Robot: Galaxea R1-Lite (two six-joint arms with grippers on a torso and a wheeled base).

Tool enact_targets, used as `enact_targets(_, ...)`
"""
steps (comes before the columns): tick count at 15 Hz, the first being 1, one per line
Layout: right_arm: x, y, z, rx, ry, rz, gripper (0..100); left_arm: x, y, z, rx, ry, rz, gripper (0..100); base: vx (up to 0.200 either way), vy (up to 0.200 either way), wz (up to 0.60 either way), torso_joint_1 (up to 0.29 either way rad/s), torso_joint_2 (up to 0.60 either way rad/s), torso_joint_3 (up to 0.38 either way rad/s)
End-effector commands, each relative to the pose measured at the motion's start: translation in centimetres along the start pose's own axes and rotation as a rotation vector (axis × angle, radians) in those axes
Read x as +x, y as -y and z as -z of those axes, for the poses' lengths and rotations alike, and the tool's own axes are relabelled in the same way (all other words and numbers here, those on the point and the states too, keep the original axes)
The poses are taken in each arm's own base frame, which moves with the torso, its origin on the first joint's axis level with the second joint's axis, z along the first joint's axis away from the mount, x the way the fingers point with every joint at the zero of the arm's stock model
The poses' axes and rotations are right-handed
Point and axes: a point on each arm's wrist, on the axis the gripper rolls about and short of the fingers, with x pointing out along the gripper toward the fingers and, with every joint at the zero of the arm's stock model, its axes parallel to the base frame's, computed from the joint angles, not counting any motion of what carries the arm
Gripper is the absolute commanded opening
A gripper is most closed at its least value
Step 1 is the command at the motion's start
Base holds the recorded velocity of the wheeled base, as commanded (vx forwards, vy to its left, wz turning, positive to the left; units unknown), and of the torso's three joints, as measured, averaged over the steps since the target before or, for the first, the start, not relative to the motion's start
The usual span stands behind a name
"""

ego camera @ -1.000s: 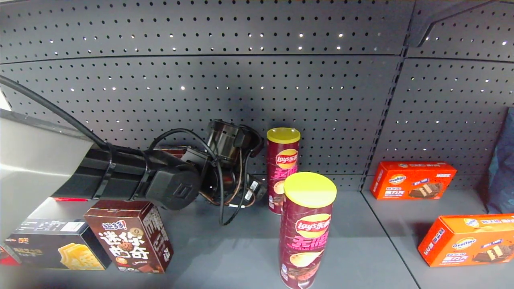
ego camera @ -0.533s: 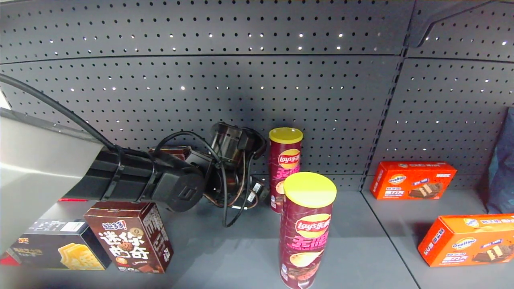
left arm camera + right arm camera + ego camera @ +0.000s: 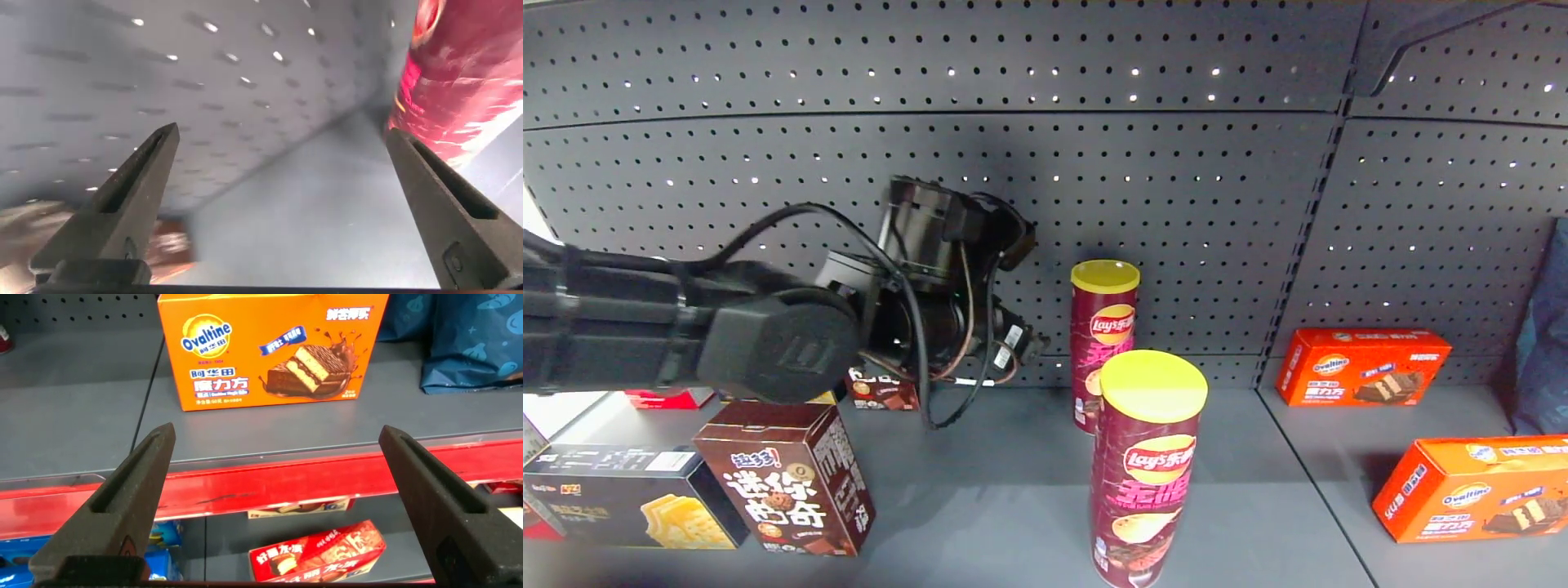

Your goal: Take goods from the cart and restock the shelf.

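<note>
Grey pegboard-backed shelf (image 3: 1013, 490): the left hand (image 3: 282, 131), wide and empty, hangs by the back edge between the rear chip can (image 3: 1103, 343) and a small brown snack box (image 3: 882, 392), seemingly stocked deep to spare the front; the right hand (image 3: 276, 429) is wide too.

I count 2 chip cans: back can (image 3: 1102, 347), front can (image 3: 1147, 465). 2 orange boxes: rear orange box (image 3: 1364, 366), front orange box (image 3: 1474, 487). 2 brown boxes: large brown box (image 3: 786, 482), small brown box (image 3: 883, 391). 1 black box (image 3: 629, 494). 2 blue bags (image 3: 1545, 351), right edge.
</note>
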Motion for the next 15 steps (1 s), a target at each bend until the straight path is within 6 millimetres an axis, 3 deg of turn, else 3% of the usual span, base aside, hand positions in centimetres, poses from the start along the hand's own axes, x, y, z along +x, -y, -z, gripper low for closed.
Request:
enact_targets(1,0.0,0.0,0.0,-0.001,-0.001,0.001,100,-6.4,-2.3,-2.1,-0.022,0.095,-0.034,100,0.000,0.000,0.00,0.000,0.00,0.000)
enact_targets(2,0.0,0.0,0.0,-0.001,-0.001,-0.001,100,-7.7,-2.5,-2.1,-0.023,0.102,-0.034,100,0.000,0.000,0.00,0.000,0.00,0.000)
enact_targets(3,0.0,0.0,0.0,-0.001,-0.001,0.001,100,-10.7,-3.1,-1.1,-0.031,0.112,-0.034,100,0.000,0.000,0.00,0.000,0.00,0.000)
enact_targets(4,0.0,0.0,0.0,-0.001,-0.001,-0.001,100,-12.3,-3.3,-0.6,-0.028,0.128,-0.039,100,0.000,0.000,0.00,0.000,0.00,0.000)
enact_targets(5,0.0,0.0,0.0,-0.001,-0.001,-0.001,100,-12.3,-3.3,-0.6,-0.028,0.128,-0.039,100,0.000,0.000,0.00,0.000,0.00,0.000)
enact_targets(6,0.0,0.0,0.0,-0.001,-0.001,-0.001,100,-15.5,-3.8,0.3,-0.041,0.172,-0.048,100,0.000,0.000,0.00,0.000,0.00,0.000)
enact_targets(8,0.0,0.0,0.0,-0.001,-0.001,-0.001,100,-18.3,-3.9,2.2,-0.042,0.196,-0.049,100,0.000,0.000,0.00,0.000,0.00,0.000)
enact_targets(9,0.0,0.0,0.0,-0.001,-0.001,-0.001,100,-20.2,-3.9,4.1,-0.044,0.207,-0.047,100,0.000,0.000,0.00,0.000,0.00,0.000)
enact_targets(12,0.0,0.0,0.0,-0.002,-0.001,-0.001,100,-24.0,-3.7,8.6,-0.051,0.240,-0.043,100,0.000,0.000,0.00,0.000,0.00,0.000)
enact_targets(15,0.0,0.0,0.0,-0.007,-0.001,-0.025,100,-26.2,-3.6,11.4,-0.063,0.280,-0.051,100,0.000,0.000,0.00,0.000,0.00,0.000)
